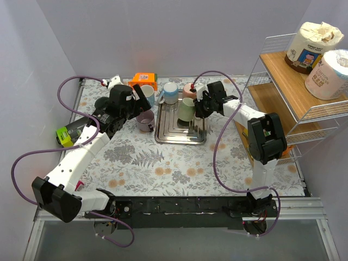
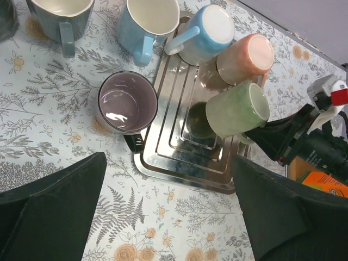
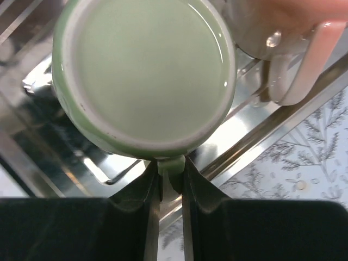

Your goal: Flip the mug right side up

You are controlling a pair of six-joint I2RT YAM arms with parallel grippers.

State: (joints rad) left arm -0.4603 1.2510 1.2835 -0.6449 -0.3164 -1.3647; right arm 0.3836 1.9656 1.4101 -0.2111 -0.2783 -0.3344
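Observation:
A pale green mug (image 1: 186, 109) is held upside down above the steel tray (image 1: 169, 137), its flat base facing up. It also shows in the left wrist view (image 2: 236, 109) and in the right wrist view (image 3: 147, 76). My right gripper (image 3: 172, 168) is shut on the green mug's handle (image 3: 172, 165); it shows in the top view (image 1: 199, 106) at the tray's right side. My left gripper (image 1: 140, 100) is open and empty, over the cloth left of the tray, above an upright purple mug (image 2: 127, 102).
An upside-down blue mug (image 2: 206, 33) and an upside-down pink mug (image 2: 246, 57) stand at the tray's far end. Two upright mugs, grey (image 2: 60, 13) and light blue (image 2: 147, 22), stand behind. An orange box (image 1: 143, 80) and a wire shelf (image 1: 296, 89) flank the area.

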